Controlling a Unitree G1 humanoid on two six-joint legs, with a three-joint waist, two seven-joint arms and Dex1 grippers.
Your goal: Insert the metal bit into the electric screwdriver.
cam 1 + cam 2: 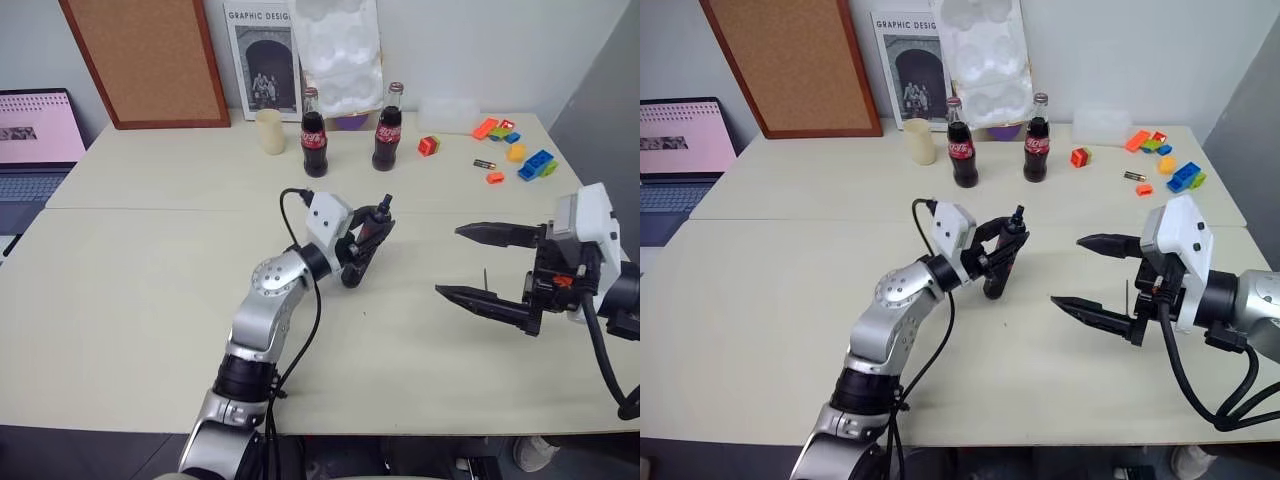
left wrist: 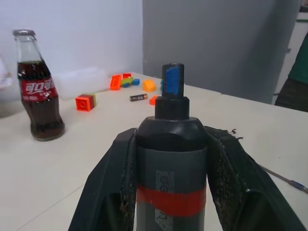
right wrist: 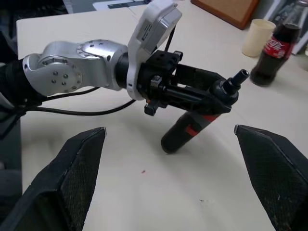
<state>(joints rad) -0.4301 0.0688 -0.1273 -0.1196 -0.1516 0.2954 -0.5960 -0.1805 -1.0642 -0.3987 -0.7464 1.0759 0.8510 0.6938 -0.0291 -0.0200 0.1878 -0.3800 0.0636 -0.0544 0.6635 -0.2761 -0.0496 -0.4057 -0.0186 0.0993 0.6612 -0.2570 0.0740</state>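
Fingers (image 2: 115,178) of my left gripper (image 1: 375,225) are clamped on the screwdriver (image 3: 185,132), pinching its black barrel just above the red band. It is carried clear of the table (image 1: 150,300), tilted, with its blue-marked socket end up and toward my right side. My right gripper (image 1: 448,262) hangs opposite, fingers (image 3: 72,178) spread wide with nothing between them. The bit (image 1: 485,277) appears as a thin dark rod on the table just behind my lower right finger; I judge it to be lying loose, not yet picked up.

Step in hand, as I judge it: the tool is presented, and the bit awaits collection. The next move calls for a fine pinch on a very thin rod lying flat, then lining it up with the socket.

Containers: two capped cola bottles (image 1: 314,145) (image 1: 387,140) at the back hold dark drink. What the cream cup (image 1: 269,131) beside them holds cannot be told.
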